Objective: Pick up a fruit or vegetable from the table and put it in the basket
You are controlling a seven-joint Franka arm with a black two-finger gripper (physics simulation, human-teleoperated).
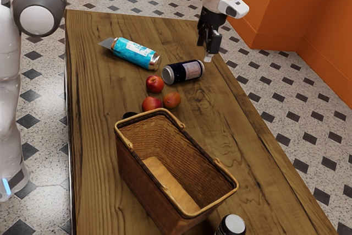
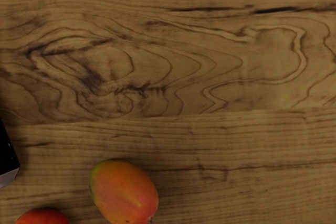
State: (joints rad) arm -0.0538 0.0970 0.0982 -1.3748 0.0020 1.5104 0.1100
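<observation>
One red fruit (image 1: 151,104), crowding the mango (image 1: 172,100) at exterior-view nine o'clock, could foul the pincer (image 1: 209,52), seemingly empty, opening unclear.

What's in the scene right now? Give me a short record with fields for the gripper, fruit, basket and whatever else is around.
gripper: hanging above the table
fruit: a mango and two red fruits, close together on the table
basket: wicker, standing on the table; no fruit seen inside
cans: a dark can lying beside the fruit, a teal container also on its side
near the basket: a dark bottle with a pale cap
task status: no fruit placed yet
</observation>
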